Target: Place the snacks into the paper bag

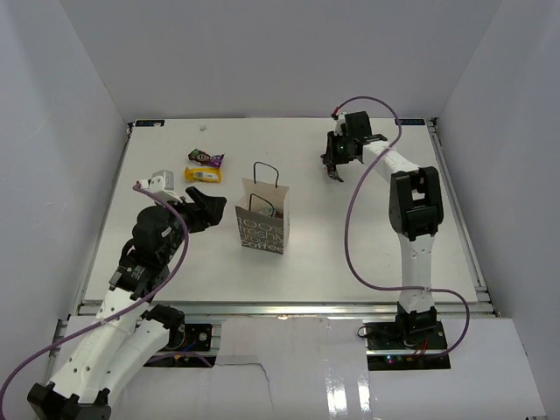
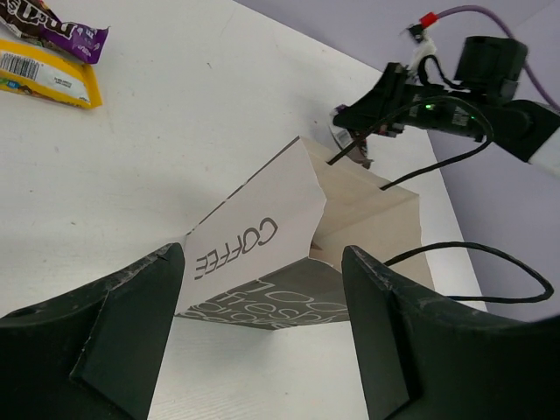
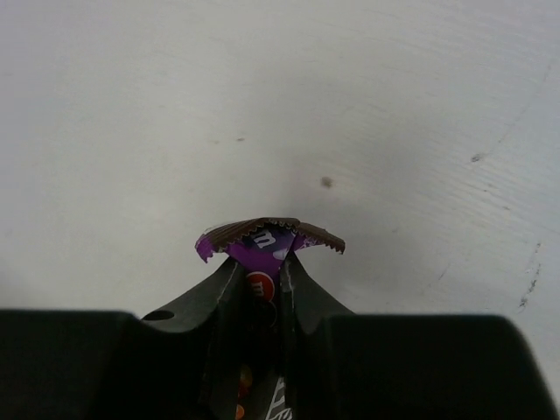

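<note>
The paper bag (image 1: pixel 262 226) stands upright mid-table with its black loop handles up; in the left wrist view (image 2: pixel 262 249) it shows "COFFEE" lettering. My left gripper (image 1: pixel 210 210) is open and empty, just left of the bag (image 2: pixel 262 341). My right gripper (image 1: pixel 336 170) is at the back right, above the table, shut on a dark purple packet (image 3: pixel 267 241) that sticks out past the fingertips. A second purple packet (image 1: pixel 206 157) and a yellow bar (image 1: pixel 203 175) lie at the back left; both also show in the left wrist view, purple (image 2: pixel 61 31) and yellow (image 2: pixel 48 77).
White walls enclose the table on three sides. A small white object (image 1: pixel 203 129) lies near the back edge. The right arm's purple cable (image 1: pixel 350 219) loops over the table right of the bag.
</note>
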Motion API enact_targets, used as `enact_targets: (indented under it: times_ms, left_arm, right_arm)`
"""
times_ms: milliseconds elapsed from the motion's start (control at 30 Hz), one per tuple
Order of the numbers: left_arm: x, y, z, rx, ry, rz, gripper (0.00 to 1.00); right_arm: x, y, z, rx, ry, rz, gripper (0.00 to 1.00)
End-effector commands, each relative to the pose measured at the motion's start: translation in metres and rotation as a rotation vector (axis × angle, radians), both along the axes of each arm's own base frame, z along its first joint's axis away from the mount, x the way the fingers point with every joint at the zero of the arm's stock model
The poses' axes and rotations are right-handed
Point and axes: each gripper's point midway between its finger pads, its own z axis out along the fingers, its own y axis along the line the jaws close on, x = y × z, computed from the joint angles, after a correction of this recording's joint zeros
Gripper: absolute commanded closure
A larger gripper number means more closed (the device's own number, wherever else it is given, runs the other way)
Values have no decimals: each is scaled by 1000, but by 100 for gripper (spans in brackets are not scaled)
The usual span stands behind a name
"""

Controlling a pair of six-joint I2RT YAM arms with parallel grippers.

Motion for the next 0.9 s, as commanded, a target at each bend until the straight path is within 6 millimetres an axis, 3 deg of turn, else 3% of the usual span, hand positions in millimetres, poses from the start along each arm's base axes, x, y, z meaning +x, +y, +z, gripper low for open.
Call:
enact_targets:
  times_ms: [0, 67, 100, 200, 300, 567, 700, 867]
  left_arm:
    - [1, 2, 5, -23, -33, 18, 17]
    - [2, 2, 2, -21, -32, 21, 17]
    - [3, 2, 2, -19, -35, 20, 17]
    - [5, 1, -1, -12, -34, 19, 17]
    - [7, 1, -1, -7, -38, 20, 17]
    - [5, 2, -2, -13, -41, 21, 17]
    - [1, 5, -1, -21, -47, 29, 17]
    - [-3, 6, 2, -32, -55, 33, 17]
  right_arm:
    - [-30, 33, 104, 270, -188, 414, 78]
    - [-59, 44, 140, 346, -269, 617, 77]
    - [-86, 54, 164, 405, -328, 779, 74]
    - [-133, 68, 203, 463, -451, 1034, 72]
    - [-168, 86, 236, 432, -572, 1209, 72]
    - [-236, 129, 322, 448, -789, 1434, 72]
    - [-277, 153, 338, 480, -821, 1529, 71]
    - [-299, 174, 338, 520, -794, 1575, 71]
